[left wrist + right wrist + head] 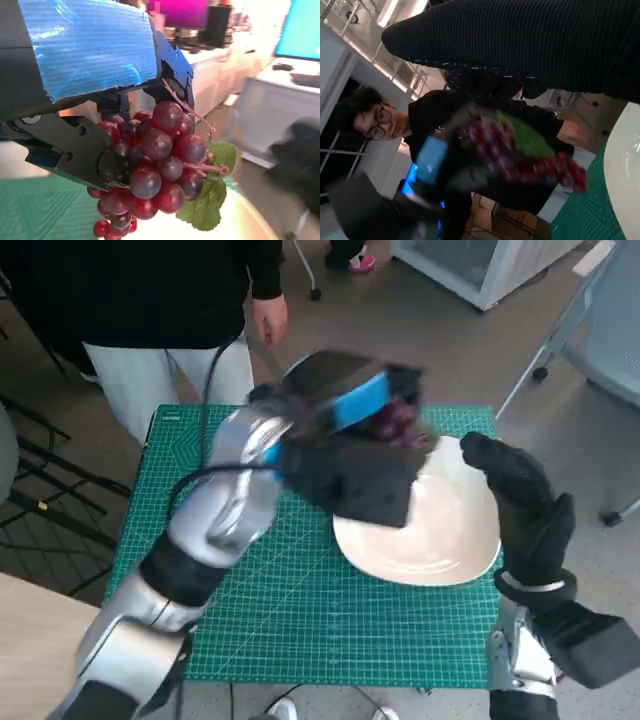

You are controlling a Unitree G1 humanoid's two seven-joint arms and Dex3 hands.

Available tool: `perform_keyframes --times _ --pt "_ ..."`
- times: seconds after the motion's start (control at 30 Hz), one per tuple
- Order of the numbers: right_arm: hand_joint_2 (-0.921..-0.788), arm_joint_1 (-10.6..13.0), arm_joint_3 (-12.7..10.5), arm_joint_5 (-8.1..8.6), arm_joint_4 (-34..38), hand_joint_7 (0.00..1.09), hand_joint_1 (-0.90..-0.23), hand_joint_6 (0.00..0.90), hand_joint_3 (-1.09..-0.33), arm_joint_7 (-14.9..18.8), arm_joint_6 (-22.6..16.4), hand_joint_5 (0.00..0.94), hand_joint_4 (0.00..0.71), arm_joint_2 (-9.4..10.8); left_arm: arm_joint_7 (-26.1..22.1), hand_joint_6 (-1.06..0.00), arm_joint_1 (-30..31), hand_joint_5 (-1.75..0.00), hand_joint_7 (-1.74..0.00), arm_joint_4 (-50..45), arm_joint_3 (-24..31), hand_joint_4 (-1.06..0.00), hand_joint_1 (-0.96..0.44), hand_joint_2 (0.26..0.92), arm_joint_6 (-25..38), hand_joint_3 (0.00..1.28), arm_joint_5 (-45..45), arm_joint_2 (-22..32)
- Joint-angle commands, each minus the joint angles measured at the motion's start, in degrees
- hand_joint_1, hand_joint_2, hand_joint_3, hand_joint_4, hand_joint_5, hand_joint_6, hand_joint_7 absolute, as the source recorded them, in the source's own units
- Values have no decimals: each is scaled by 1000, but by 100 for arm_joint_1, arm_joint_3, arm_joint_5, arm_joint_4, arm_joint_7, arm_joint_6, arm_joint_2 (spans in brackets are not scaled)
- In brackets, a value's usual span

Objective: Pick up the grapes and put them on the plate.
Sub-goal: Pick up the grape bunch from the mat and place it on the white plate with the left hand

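Grapes (155, 160) gripped in left hand (345, 440) above plate (440, 540); right hand (525, 505) spread, holding nothing

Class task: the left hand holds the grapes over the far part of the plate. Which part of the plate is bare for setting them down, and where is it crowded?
The plate is bare across its near middle, between the left hand and the right hand. The crowded part is its far edge, where the left hand holds the grapes, and its right rim by the gloved hand.
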Motion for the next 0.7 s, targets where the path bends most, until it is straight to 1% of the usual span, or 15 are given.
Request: perform_keyframes --times 0.03,0.1,0.2,0.3,0.43,0.7 --pt "-921 191 -45 11 -15 241 -656 107 -722 -29 33 0 326 -3 110 -669 -474 -1398 -977 393 -93 -601 3 917 -127 108 -31 -277" --pt "-921 214 -54 -2 -47 240 -656 107 -722 -52 44 0 325 -4 117 -651 -557 -1376 -1051 509 -129 -585 4 897 -181 154 -51 -361" --pt "-921 252 -66 -24 -121 239 -656 108 -723 -100 78 0 325 -5 103 -597 -628 -1340 -1207 631 -169 -568 3 832 -248 295 -88 -450" --pt "-921 294 -78 -47 -209 237 -653 108 -725 -163 127 0 322 -7 36 -577 -679 -1332 -1263 712 -219 -561 2 802 -263 360 -108 -524" --pt "-921 350 -86 -104 -308 237 -651 108 -729 -259 172 0 318 2 -48 -567 -785 -1331 -1285 946 -293 -555 2 793 -270 383 -120 -635" --pt "-921 435 -65 -232 -453 242 -650 114 -734 -465 232 0 317 28 -135 -530 -1017 -1362 -1322 1497 -306 -517 2 819 -273 369 -197 -841"
